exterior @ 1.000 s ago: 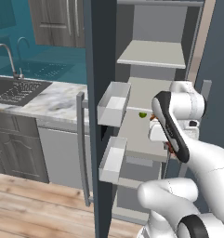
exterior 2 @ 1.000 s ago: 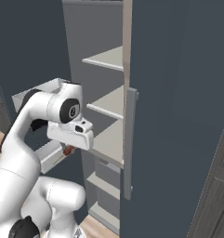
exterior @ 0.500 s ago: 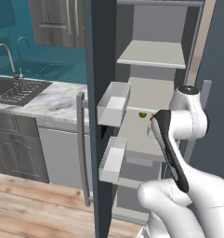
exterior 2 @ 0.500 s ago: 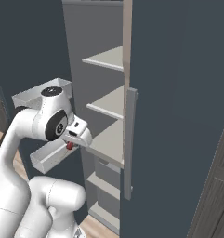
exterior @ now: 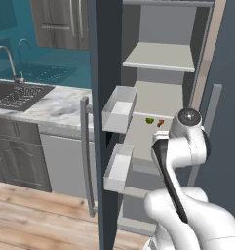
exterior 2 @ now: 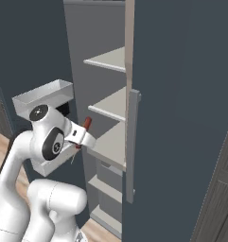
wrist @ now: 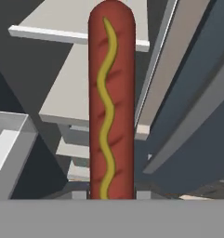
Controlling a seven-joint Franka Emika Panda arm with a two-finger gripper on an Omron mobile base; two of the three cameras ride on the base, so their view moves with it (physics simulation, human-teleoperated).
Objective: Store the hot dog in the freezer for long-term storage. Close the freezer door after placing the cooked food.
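Currently the white robot arm's claw (exterior 2: 83,133) sits in front of the open slate-blue upright freezer (exterior: 160,93), clenched on the slender reddish-brown hot dog (wrist: 111,97). In the hand view the hot dog stands lengthwise up the middle of the frame, a wavy yellow mustard line running along it, its lower end hidden at the claw. In the right base view its red tip pokes up out of the claw, near the front edge of a pale grey inner shelf (exterior 2: 110,144), not yet over it as far as that view tells. Finger pads themselves are hidden by the sausage, so contact points can't be seen.

The freezer door (exterior: 105,97), tall and slate-blue, stands swung open on the left in the left base view, long grey vertical handle (exterior: 87,156) on its outer face, two white inner bins (exterior: 119,108) on its inside. The other slate-blue door (exterior 2: 181,113) stays shut on the right, with its own grey vertical handle (exterior 2: 132,146). Several pale grey shelves are stacked inside. On the middle shelf, in the left base view, a small round green fruit (exterior: 149,120) lies just beside a small orange-red item (exterior: 160,123); what that item is can't be told.

Left of the freezer: a marble-patterned countertop (exterior: 50,105) with a dark sink (exterior: 14,95) and a curved metal faucet (exterior: 9,61), dark wood-grain cabinets (exterior: 21,156) below, teal wall behind.
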